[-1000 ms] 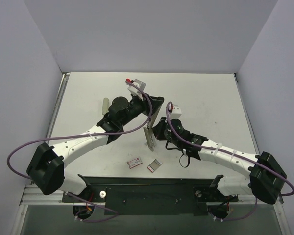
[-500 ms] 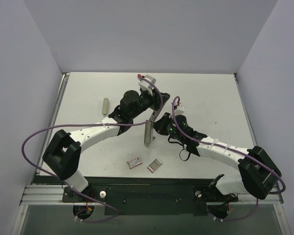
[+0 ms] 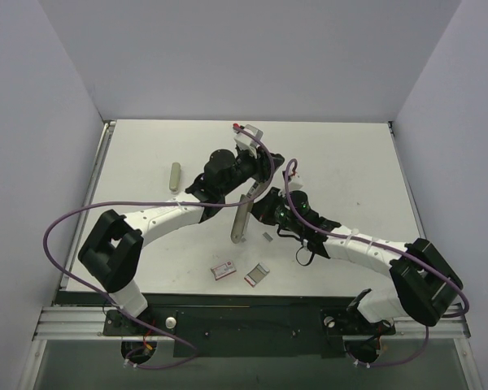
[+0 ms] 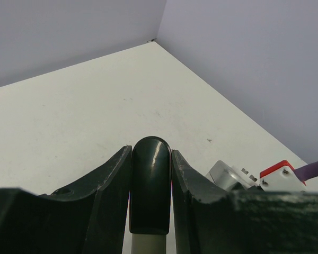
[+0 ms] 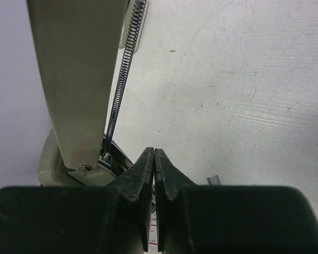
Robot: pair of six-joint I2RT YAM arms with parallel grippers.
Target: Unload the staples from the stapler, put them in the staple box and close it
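Your left gripper (image 4: 151,153) clamps the stapler (image 3: 241,218) by its black end, hanging it open over the tabletop's (image 3: 350,162) middle so the staples (image 3: 267,236) can drop out. Your right gripper (image 5: 154,159) is pinched shut beside it.

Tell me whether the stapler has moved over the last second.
Yes. The stapler has tilted: its lower end swung left, from above the grey box toward the red-and-white box.
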